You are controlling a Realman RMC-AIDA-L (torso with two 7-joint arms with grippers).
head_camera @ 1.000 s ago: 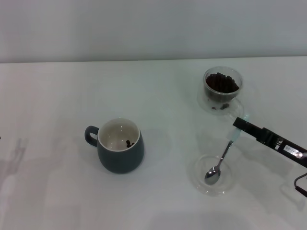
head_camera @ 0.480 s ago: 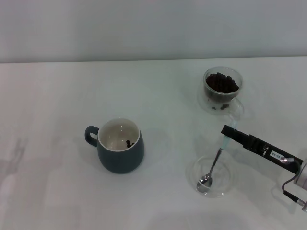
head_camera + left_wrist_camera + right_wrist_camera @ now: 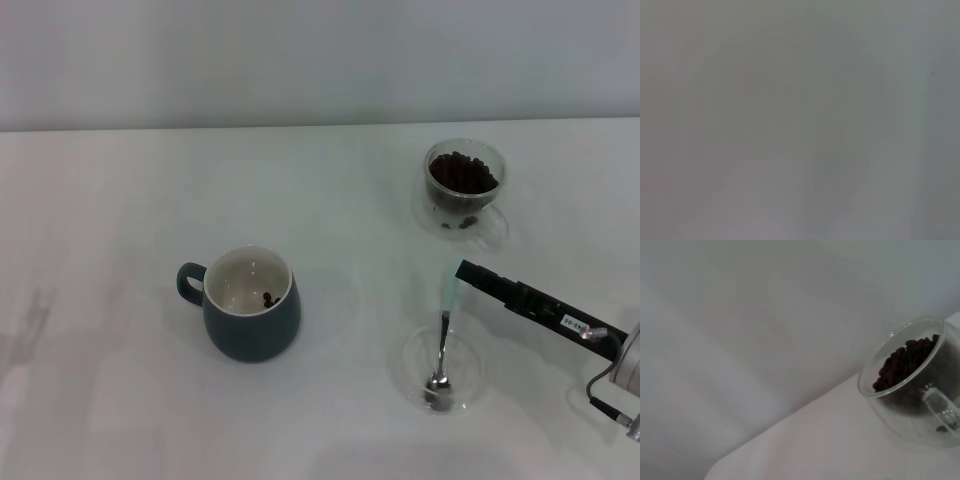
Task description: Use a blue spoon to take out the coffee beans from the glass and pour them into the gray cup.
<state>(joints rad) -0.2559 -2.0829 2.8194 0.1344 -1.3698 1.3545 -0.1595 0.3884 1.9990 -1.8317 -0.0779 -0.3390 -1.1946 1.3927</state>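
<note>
The blue spoon (image 3: 446,318) has its metal bowl resting in a flat clear saucer (image 3: 405,362) at the front right. My right gripper (image 3: 466,272) is opening at the top of its pale blue handle. The glass (image 3: 495,160) with the heap of coffee beans (image 3: 461,172) stands behind it at the back right, with a few loose beans (image 3: 462,222) at its base. The right wrist view shows the glass (image 3: 900,412) and beans (image 3: 905,362) close by. The gray cup (image 3: 250,325) stands left of centre and holds a few beans (image 3: 269,298). My left gripper is out of view.
The white table (image 3: 120,200) ends at a pale wall (image 3: 300,60) behind. A cable (image 3: 600,400) hangs from my right arm at the front right edge. The left wrist view shows only a plain grey surface.
My right gripper has moved left with the spoon's handle. The spoon has swung from slanted to nearly straight, its bowl still in the saucer.
</note>
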